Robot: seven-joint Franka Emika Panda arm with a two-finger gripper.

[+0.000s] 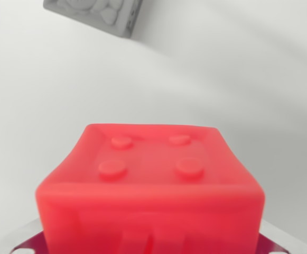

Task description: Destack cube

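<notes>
In the wrist view one red cube point(149, 185) with four round studs on top sits close under the camera. One grey cube point(98, 15) lies well beyond it on the white worktop point(31, 95). The tool's fingers show on either side of the red cube, closed on it.

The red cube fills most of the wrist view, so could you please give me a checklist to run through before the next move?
1. Red cube centred in the wrist view: ok, close and slightly left of centre.
2. Its studded top face unobstructed: ok, four studs visible.
3. Claw open or shut: shut on the red cube, fingers seen at both bottom corners.
4. What the cube rests on: cannot tell, the dark magenta edges at its sides are on the fingers.
5. Grey block at safe distance: ok, far off at the top edge.
6. White surface around the cube free: ok.
</notes>
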